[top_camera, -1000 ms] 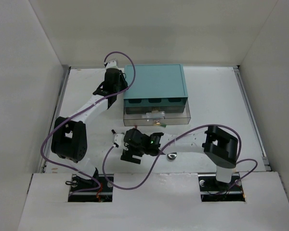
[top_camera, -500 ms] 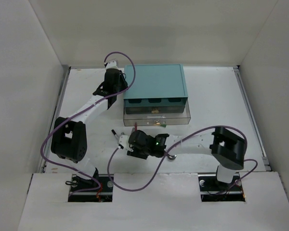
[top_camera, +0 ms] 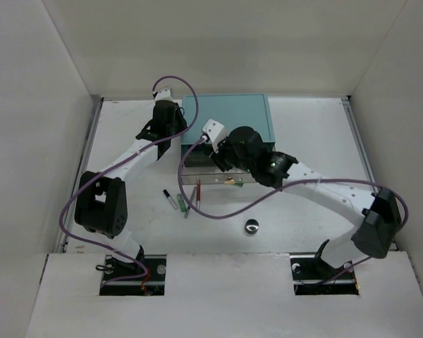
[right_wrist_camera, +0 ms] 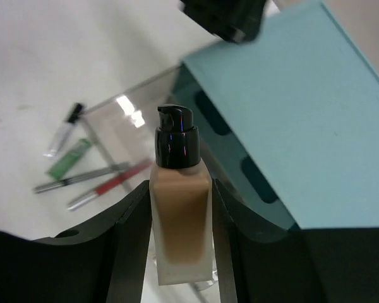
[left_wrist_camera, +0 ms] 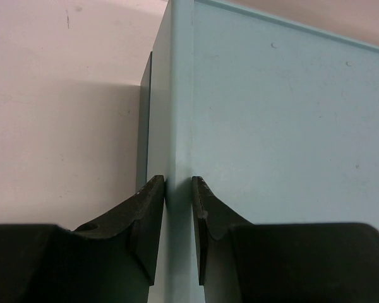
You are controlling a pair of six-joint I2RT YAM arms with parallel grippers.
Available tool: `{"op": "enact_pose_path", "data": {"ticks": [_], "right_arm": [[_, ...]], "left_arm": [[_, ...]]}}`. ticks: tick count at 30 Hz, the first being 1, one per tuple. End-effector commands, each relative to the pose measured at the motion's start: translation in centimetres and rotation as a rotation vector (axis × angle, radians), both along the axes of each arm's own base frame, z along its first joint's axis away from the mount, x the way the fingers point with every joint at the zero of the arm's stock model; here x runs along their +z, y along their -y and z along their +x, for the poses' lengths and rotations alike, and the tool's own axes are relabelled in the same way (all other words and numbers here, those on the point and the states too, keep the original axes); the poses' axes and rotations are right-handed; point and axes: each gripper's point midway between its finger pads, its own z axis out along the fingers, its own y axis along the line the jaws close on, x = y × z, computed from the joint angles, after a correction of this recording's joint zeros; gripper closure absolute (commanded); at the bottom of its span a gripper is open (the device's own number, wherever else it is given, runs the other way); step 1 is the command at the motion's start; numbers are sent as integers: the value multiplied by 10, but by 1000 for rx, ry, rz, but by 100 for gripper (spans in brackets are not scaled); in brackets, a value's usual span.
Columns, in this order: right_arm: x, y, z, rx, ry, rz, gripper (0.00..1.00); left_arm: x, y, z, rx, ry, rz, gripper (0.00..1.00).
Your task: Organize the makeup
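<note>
My right gripper [right_wrist_camera: 180,186] is shut on a beige bottle [right_wrist_camera: 180,221] with a black pump cap and holds it in the air. In the top view this gripper [top_camera: 224,160] hangs over the open clear drawer [top_camera: 261,174] of the teal box [top_camera: 229,118]. On the table in front of the drawer's left part lie a black-and-white tube [top_camera: 168,197], a short green stick [top_camera: 178,204], a grey pencil [top_camera: 189,206] and a red pencil [top_camera: 198,191]. A small black round pot [top_camera: 252,227] sits nearer the front. My left gripper [left_wrist_camera: 177,183] is shut on the teal box's [left_wrist_camera: 271,126] left top edge.
White walls close off the table on three sides. Purple cables loop over the table in front of the drawer. The right arm's elbow [top_camera: 377,225] reaches out to the far right.
My right gripper closed on the beige bottle at the table's front, then rose and swung back over the open drawer, uncovering the pencils and tube. The left arm has not moved.
</note>
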Motion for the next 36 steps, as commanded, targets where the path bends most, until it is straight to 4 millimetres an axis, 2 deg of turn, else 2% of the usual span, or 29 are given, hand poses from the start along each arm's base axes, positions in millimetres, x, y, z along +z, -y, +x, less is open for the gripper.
{"op": "enact_pose_path", "data": {"ticks": [1,3,5,6,8,9,10,12,15,18,20,22,25,27,31,34,36], "right_arm": [[-13,-8,27,-10,-16,-16,82],[-23,-8,35,-23,-35,-35,80],[-30,-9,33,-18,-47,-45,76],[-33,-8,32,-16,-49,-47,67],[-35,-5,33,-32,-49,-51,37],[-35,-4,32,-41,-56,-46,29],[-32,-2,31,-52,-60,-36,22],[-18,6,28,-79,-52,3,18],[6,11,3,-94,-56,104,10],[6,21,-43,-80,-152,177,1],[-14,25,-82,-41,-255,175,0],[-45,29,-127,6,-381,123,0],[-88,45,-173,-31,-543,35,0],[-112,64,-182,-155,-612,9,0],[-151,105,-177,-449,-689,-13,0],[-174,123,-168,-586,-719,-11,0],[-184,124,-164,-609,-737,0,0]], "left_arm": [[-66,-9,-39,-35,-232,95,89],[-64,-10,-38,-35,-229,96,89],[-64,-10,-38,-37,-227,98,89],[-63,-10,-38,-37,-225,98,89],[-63,-10,-38,-37,-225,98,89],[-64,-10,-38,-37,-227,98,89],[-64,-10,-38,-37,-228,99,89],[-66,-8,-38,-40,-231,100,89],[-67,-9,-39,-40,-234,101,89],[-66,-11,-39,-35,-231,99,89],[-65,-11,-39,-35,-228,98,89],[-65,-11,-39,-35,-228,98,89],[-68,-11,-39,-34,-236,101,89],[-68,-12,-38,-33,-237,102,89],[-70,-15,-38,-27,-240,102,89],[-70,-15,-37,-27,-242,103,89],[-70,-13,-37,-30,-241,103,89]]}}
